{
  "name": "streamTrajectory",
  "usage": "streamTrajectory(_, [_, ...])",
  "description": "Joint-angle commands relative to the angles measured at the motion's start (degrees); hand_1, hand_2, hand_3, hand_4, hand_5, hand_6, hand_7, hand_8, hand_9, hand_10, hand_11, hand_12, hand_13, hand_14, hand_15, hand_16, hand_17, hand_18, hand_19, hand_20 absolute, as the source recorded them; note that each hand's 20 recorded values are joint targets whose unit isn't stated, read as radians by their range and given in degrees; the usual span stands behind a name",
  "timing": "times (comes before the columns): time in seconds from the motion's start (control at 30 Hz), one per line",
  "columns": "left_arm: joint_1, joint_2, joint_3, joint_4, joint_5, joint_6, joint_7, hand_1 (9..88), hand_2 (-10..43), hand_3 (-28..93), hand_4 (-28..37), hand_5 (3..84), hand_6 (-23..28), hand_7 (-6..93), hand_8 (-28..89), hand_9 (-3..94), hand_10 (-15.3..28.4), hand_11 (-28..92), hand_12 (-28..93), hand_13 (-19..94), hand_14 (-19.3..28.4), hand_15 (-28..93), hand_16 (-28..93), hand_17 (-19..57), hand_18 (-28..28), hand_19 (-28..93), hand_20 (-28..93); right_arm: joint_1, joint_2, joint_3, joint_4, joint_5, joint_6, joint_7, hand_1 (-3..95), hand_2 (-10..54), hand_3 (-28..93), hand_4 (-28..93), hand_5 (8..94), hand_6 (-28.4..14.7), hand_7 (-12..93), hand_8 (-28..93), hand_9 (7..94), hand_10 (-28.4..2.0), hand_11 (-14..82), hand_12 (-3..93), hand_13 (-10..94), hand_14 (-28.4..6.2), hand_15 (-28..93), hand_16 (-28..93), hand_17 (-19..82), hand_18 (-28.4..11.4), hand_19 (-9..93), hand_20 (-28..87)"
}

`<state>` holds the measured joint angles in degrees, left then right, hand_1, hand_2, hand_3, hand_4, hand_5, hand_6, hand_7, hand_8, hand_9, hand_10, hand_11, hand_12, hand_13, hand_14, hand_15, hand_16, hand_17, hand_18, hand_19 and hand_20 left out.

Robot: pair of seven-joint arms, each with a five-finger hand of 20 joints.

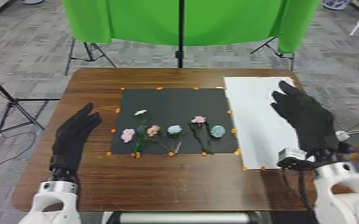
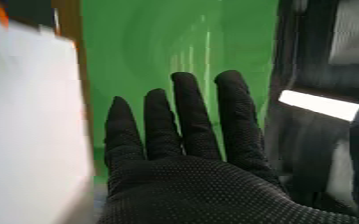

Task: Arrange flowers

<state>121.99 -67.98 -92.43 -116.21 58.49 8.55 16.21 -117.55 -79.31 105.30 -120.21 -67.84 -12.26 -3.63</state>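
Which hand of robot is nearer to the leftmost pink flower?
Left. The left hand is to the left of the pink flower; the right hand is farther off to its right, by the white sheet.

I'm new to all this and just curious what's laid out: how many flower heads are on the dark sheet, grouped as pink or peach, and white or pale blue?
Pink or peach flower heads: 3
White or pale blue flower heads: 3
Total: 6
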Motion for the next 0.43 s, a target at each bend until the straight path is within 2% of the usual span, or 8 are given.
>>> streamTrajectory(0.03, [-0.6,1.13,1.2,-0.62,-0.35,-0.8,3.05,22.6,1.8,65,-24.4,42.5,3.5,6.9,-6,42.7,13.2,14,10,35,16.2,10,3,5.1,12.7,3,19,-1.6,-2.0,-0.3,0.4,-1.8,0.2,-1.6,3.6,3.2,73,-17,38.1,1.5,7,-7,39.8,-13.1,4.2,12.1,25,-9.2,6,11,14,-11.6,0,25])
streamTrajectory(0.17, [-0.8,0.99,1.43,-0.57,-0.61,-0.89,2.92,22.7,1.7,65,-24.4,43.0,3.6,7.3,-6,42.9,13.2,14,10,35,16.2,10,3,5.4,12.6,3,19,-1.9,-2.3,-0.3,0.4,-1.0,0.7,-1.7,3.5,3.8,72,-18,38.3,1.5,7,-7,40.0,-13.3,4.3,12.2,26,-9.8,6,10,15,-12.0,1,25])
streamTrajectory(0.23, [-0.7,0.91,1.41,-0.42,-0.35,-1.12,2.79,22.7,1.6,65,-24.3,43.0,3.7,7.4,-6,43.0,13.2,14,10,35,16.2,10,3,5.6,12.6,3,19,-2.0,-2.5,0.0,0.4,-0.9,-0.1,-1.7,3.3,4.3,72,-18,38.5,1.5,8,-7,40.2,-13.3,4.3,12.2,26,-9.8,7,10,15,-12.4,1,25])
streamTrajectory(0.3, [-0.7,0.86,1.75,-0.37,-0.83,-0.16,3.4,23.4,1.4,65,-24.3,43.1,3.7,7.4,-6,43.0,13.2,14,10,35,16.2,10,3,6.3,12.6,4,20,-1.9,-2.6,-0.2,0.5,-1.1,0.3,-1.8,2.5,4.6,72,-18,38.6,1.5,8,-7,40.6,-13.5,4.4,12.3,26,-10.0,7,10,15,-12.7,1,25])
streamTrajectory(0.43, [-0.4,0.54,1.65,-0.49,-1.12,0.23,3.8,23.9,0.9,65,-24.0,43.4,3.7,7.9,-6,43.2,13.4,14,10,36,16.2,11,3,7.5,12.7,5,21,-1.9,-2.4,-0.3,0.6,-1.2,0.1,-1.5,1.3,5.2,71,-19,39.2,1.4,8,-7,41.1,-13.5,4.6,12.4,27,-10.5,8,9,16,-13.0,1,25])
